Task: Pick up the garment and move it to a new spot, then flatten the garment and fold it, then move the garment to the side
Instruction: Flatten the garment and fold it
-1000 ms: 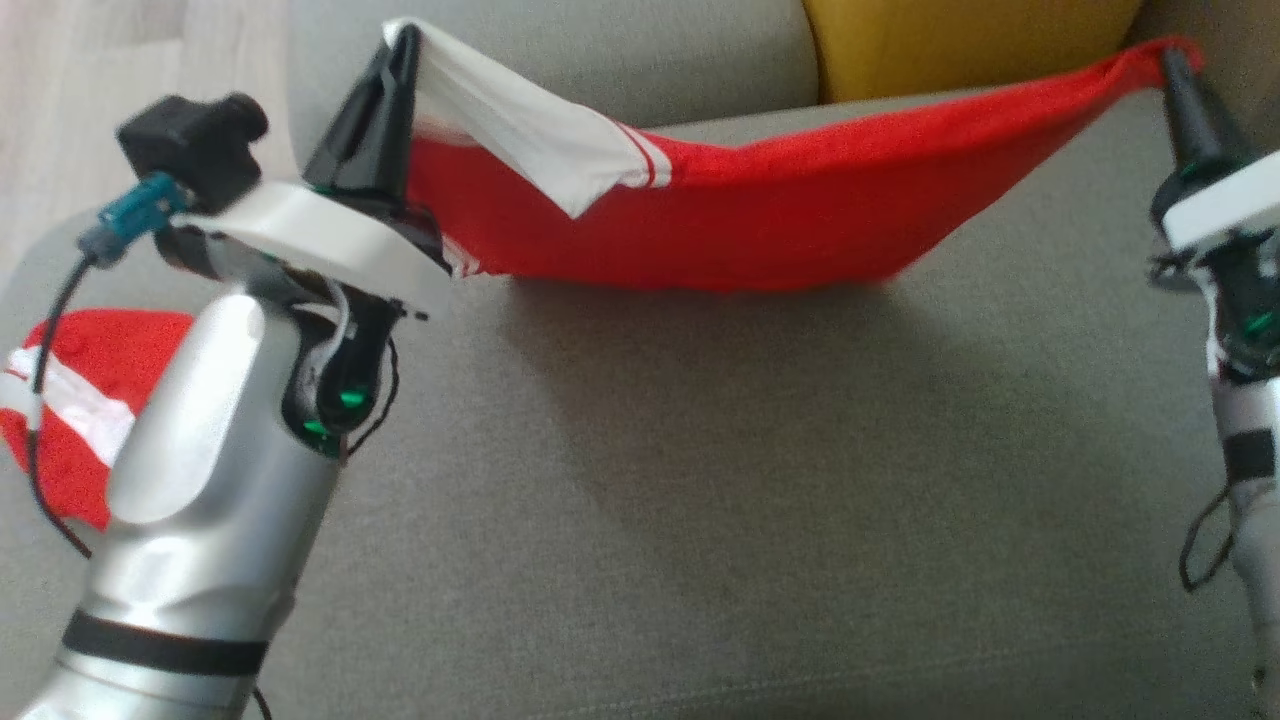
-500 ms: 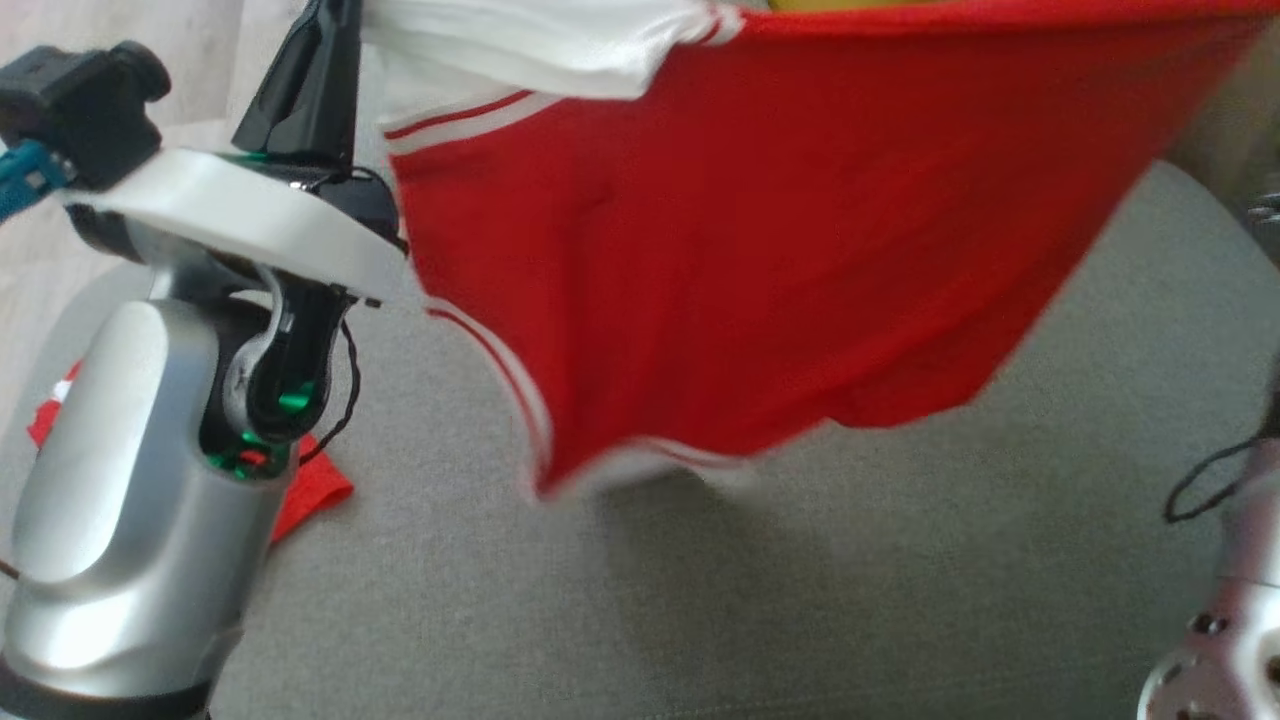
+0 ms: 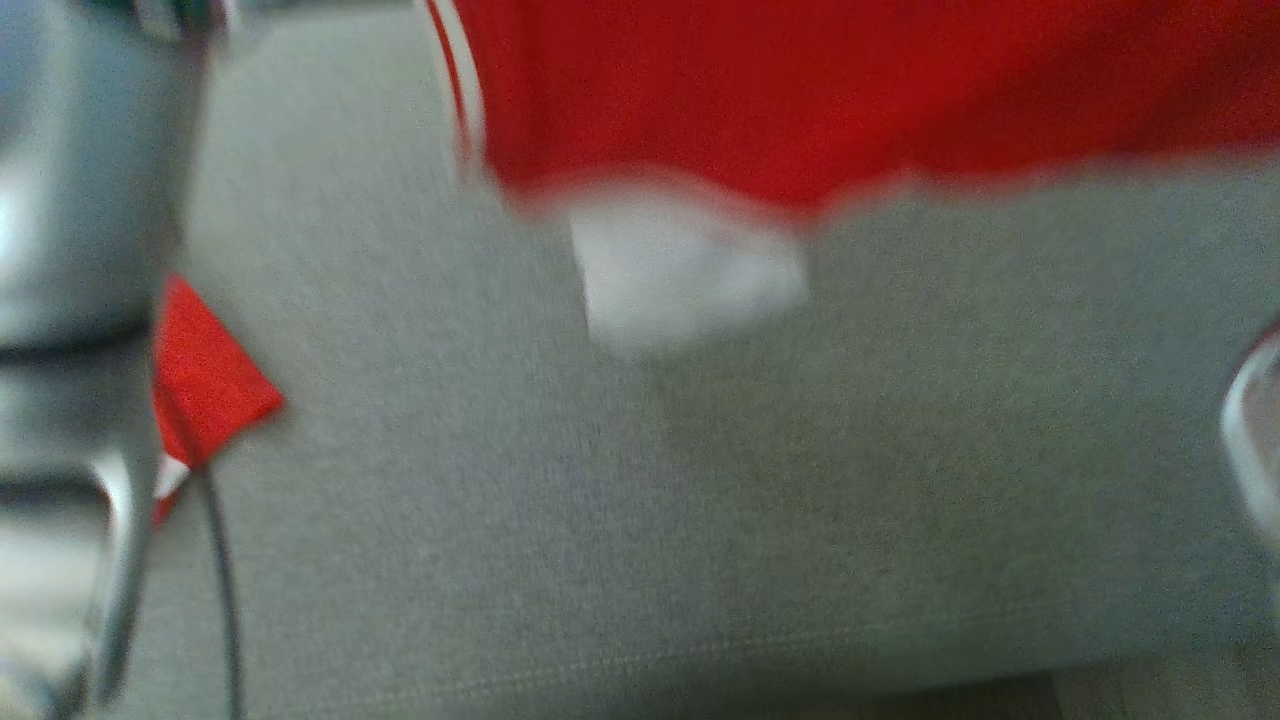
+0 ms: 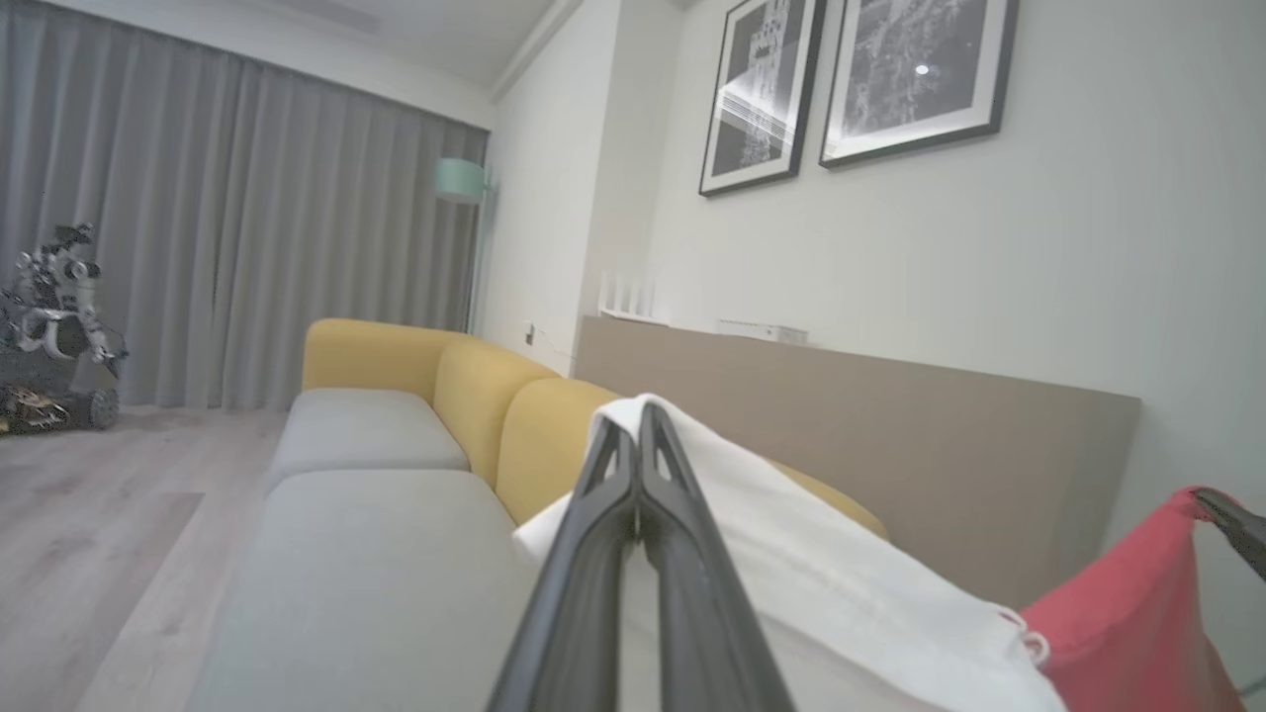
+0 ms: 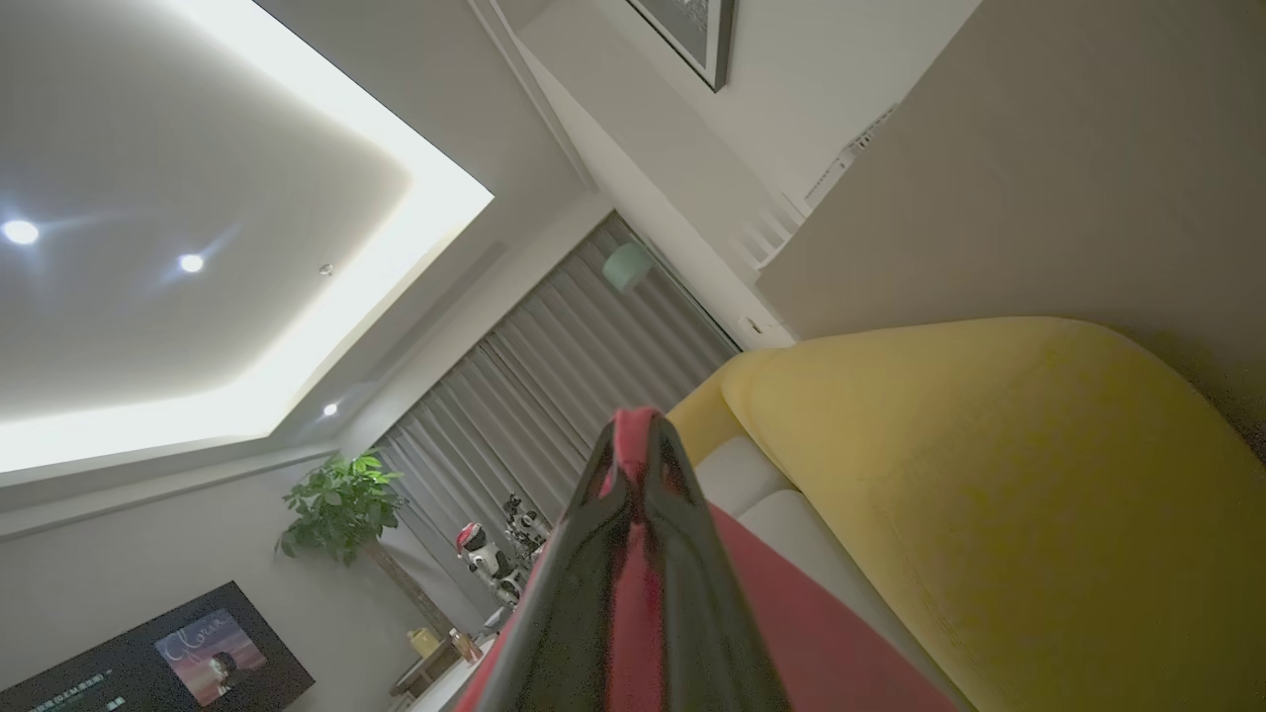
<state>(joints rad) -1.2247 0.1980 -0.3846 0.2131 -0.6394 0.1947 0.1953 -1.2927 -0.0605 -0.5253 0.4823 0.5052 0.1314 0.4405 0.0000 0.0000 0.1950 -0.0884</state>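
Note:
The garment [image 3: 800,90] is a red shirt with white sleeves and striped trim. It hangs stretched across the top of the blurred head view, above the grey sofa seat [image 3: 600,520], with one white sleeve [image 3: 690,265] dangling lowest. In the left wrist view my left gripper [image 4: 640,425] is shut on the garment's white cloth [image 4: 841,574]. Its red part runs off right to the other gripper's dark tip [image 4: 1231,519]. In the right wrist view my right gripper [image 5: 636,435] is shut on a red corner of the garment [image 5: 791,633]. My silver left forearm [image 3: 80,200] fills the head view's left edge.
A second red cloth [image 3: 205,375] lies on the seat at the left, partly behind my left arm. Yellow back cushions [image 4: 475,386] line the sofa's far side against a brown wall panel [image 4: 890,415]. Wooden floor [image 4: 79,514] lies beyond the sofa's left end.
Both grippers have raised the garment off the seat, so it now hangs free and spread out. The head view has shifted and both grippers have left its top edge.

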